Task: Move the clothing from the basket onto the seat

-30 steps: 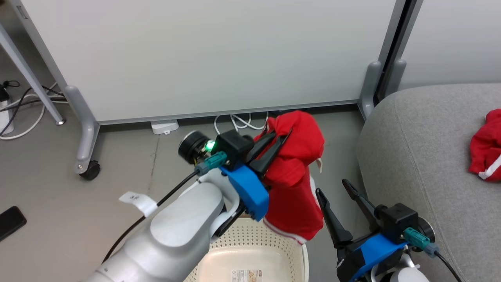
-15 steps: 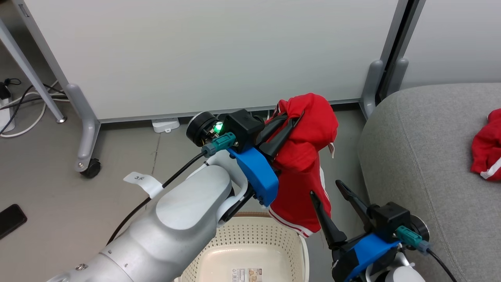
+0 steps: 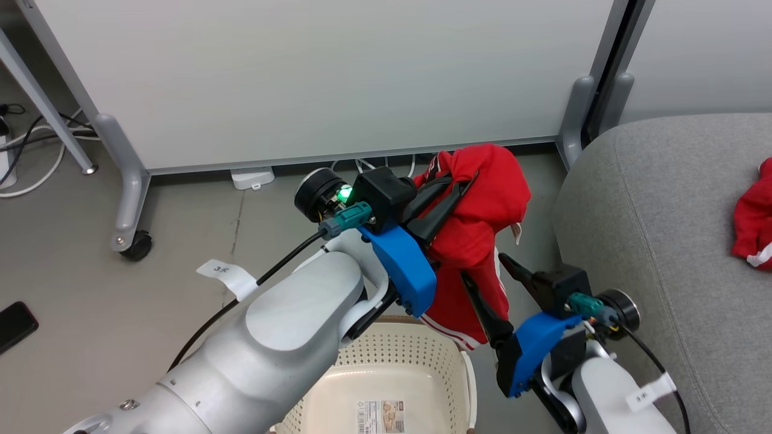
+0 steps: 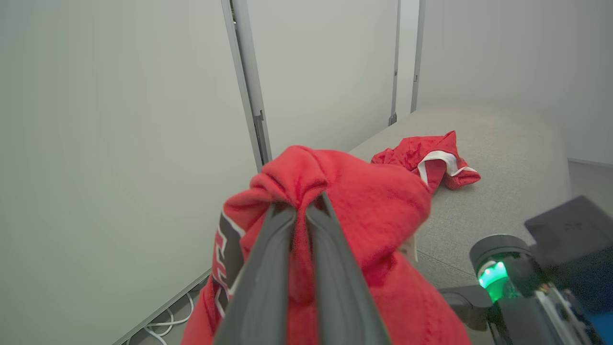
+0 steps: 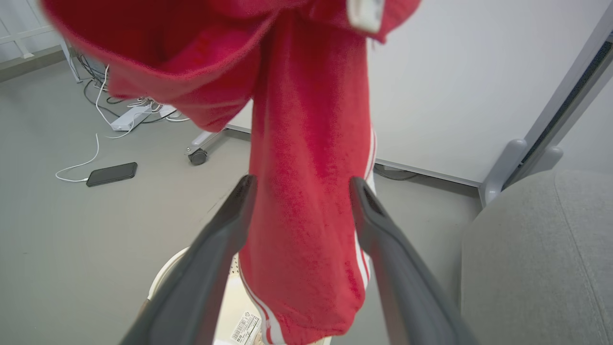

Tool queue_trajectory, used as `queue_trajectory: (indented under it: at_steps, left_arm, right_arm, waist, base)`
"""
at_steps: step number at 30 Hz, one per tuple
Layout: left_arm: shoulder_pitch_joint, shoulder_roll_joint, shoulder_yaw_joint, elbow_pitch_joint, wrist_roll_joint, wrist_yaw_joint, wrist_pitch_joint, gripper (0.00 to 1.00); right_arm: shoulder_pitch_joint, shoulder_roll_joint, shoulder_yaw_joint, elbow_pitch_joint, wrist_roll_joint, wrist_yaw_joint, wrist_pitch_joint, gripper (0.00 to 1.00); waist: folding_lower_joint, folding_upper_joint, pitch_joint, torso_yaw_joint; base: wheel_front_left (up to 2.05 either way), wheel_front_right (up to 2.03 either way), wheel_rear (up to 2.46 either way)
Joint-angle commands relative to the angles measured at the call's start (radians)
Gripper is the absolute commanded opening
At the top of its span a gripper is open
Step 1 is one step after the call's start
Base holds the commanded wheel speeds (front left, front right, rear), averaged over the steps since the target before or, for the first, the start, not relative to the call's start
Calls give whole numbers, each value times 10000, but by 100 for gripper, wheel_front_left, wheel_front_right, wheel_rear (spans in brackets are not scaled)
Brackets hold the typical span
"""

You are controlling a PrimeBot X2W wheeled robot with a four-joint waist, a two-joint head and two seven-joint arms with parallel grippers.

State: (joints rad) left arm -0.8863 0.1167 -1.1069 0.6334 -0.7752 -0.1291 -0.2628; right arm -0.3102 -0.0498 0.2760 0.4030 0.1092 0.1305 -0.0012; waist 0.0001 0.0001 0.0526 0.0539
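My left gripper (image 3: 467,176) is shut on a bunched fold of red clothing (image 3: 482,241), which hangs with white stripes down its side above the cream basket (image 3: 422,355). In the left wrist view its fingers (image 4: 268,268) pinch the fabric (image 4: 373,201). My right gripper (image 3: 485,269) is open, and its fingers stand on either side of the hanging lower part (image 5: 306,143) without clamping it. A second red garment (image 3: 754,223) with white trim lies on the grey seat (image 3: 663,229) at the right, also seen in the left wrist view (image 4: 426,155).
White partition panels on wheeled feet (image 3: 136,244) stand behind, with cables (image 3: 374,166) on the floor beneath them. A black phone (image 5: 111,173) with a white cord lies on the grey floor to the left. The basket's inside shows a label on its floor (image 3: 383,416).
My left gripper has carried the red garment up and a little toward the seat. My right gripper has come down and swung in, so its open fingers now straddle the hanging cloth.
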Motion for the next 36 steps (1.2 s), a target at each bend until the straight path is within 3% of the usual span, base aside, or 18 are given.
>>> queue_trajectory:
  at_steps: [1, 14, 15, 16, 17, 33, 36]
  left_arm:
    - [-209, -17, -42, -20, -60, -14, -29, 0]
    - [-463, -224, -536, 28, -357, -14, -29, 0]
    - [-474, -234, -551, 45, -385, -14, -28, 0]
    - [-482, -246, -564, 54, -407, -14, -29, 0]
    - [-489, -255, -576, 57, -427, -14, -29, 0]
    - [-247, -180, -530, 351, -326, -14, -28, 0]
    - [-182, -196, -508, 404, -250, -14, -28, 21]
  right_arm:
    - [-396, -11, 104, 296, 123, 5, 29, 100]
    - [-2478, -11, 579, 3378, 850, 5, -850, 100]
    - [-2574, -11, 645, 3549, 946, 5, -947, 55]
    - [-2655, -11, 717, 3677, 1055, 5, -1079, 33]
    - [-2737, -11, 782, 3808, 1128, 5, -1198, 0]
    - [-3187, -11, 1694, 4721, 2341, 5, -2367, 0]
    - [-3236, -11, 1803, 4833, 2426, 5, -2453, 0]
  waist:
    - [-1, -1, 63, -3]
    - [-1, -1, 224, 111]
    - [-1, -1, 218, 118]
    - [-1, -1, 212, 123]
    - [-1, -1, 205, 124]
    - [-1, -1, 18, -122]
    - [-1, -1, -28, -164]
  base:
    - [0, 0, 0]
    - [0, 0, 0]
    - [0, 0, 0]
    - [0, 0, 0]
    - [0, 0, 0]
    - [0, 0, 0]
    - [0, 0, 0]
